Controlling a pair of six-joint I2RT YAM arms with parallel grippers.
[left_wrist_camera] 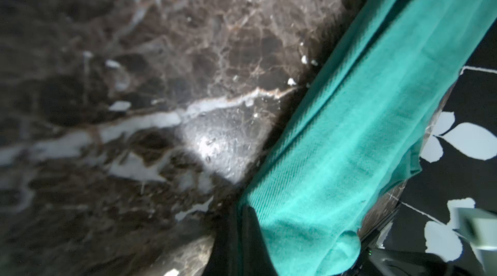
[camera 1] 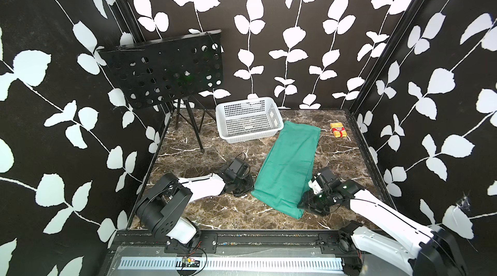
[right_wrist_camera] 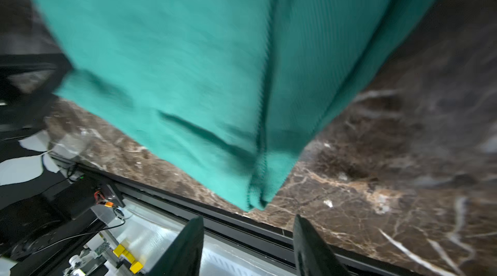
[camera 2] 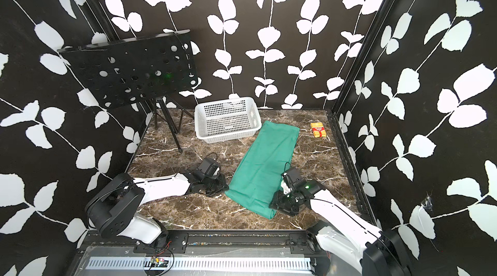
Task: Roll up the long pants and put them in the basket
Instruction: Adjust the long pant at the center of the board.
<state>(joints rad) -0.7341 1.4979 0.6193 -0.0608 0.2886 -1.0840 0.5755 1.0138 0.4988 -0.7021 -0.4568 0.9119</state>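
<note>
Pants (camera 1: 289, 164), folded strip flat on table (camera 1: 215, 153) by basket (camera 1: 251, 132): roll start in hand, left hand (camera 1: 248, 188) pinching near corner, right hand (right_wrist_camera: 248, 218) spread just short of the other; next probably needs right pinch, then an even roll away.

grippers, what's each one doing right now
Left gripper: shut on the near edge of the teal-green woven cloth long pants.
Right gripper: open, holding nothing.
</note>
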